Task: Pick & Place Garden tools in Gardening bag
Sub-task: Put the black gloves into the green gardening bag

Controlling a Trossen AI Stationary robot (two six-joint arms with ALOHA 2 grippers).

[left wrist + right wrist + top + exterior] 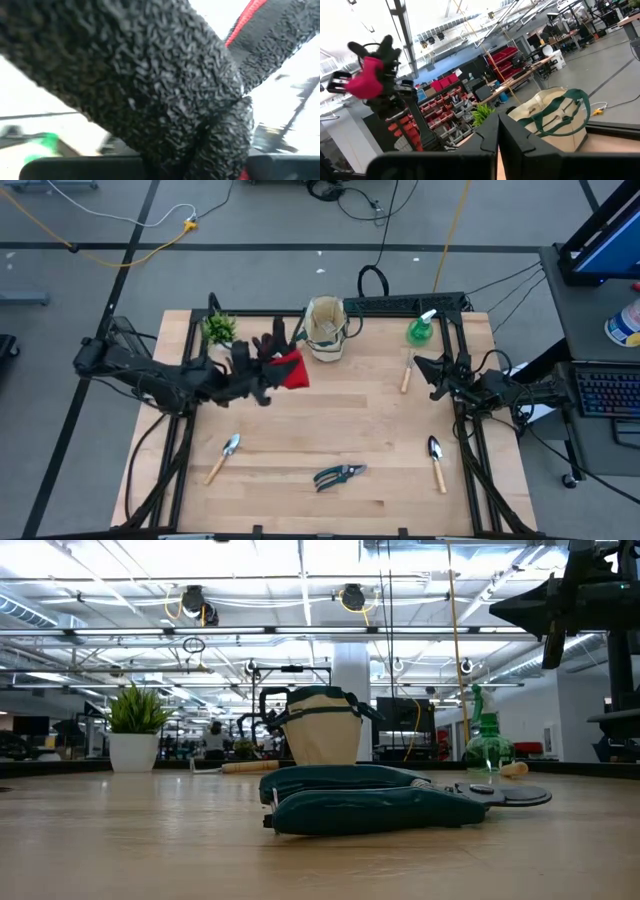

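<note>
My left gripper (264, 376) is raised above the table's far left part, between the potted plant (218, 330) and the gardening bag (325, 328), and is shut on a red and black glove (286, 364). The glove fills the left wrist view (165, 85) and shows red in the right wrist view (367, 80). The beige bag with green handles (555, 117) stands upright at the far edge. My right gripper (420, 366) hangs shut at the right, holding nothing. Grey-green pruning shears (338, 475) lie near the front edge, close up in the low view (380, 802). My left gripper pinches the glove between its two fingers, coming roughly level from the table's left. The glove's black knit (210, 145) bunches right at the fingers and hides the exact place of contact. The glove is lifted clear of the table, its black fingers (385, 47) sticking upward.
Two wooden-handled trowels lie at the near left (222, 458) and near right (436, 462). Another wooden-handled tool (407, 374) lies by my right gripper. A green spray bottle (422, 330) stands at the far right. Bare wood lies in the table's middle (330, 415).
</note>
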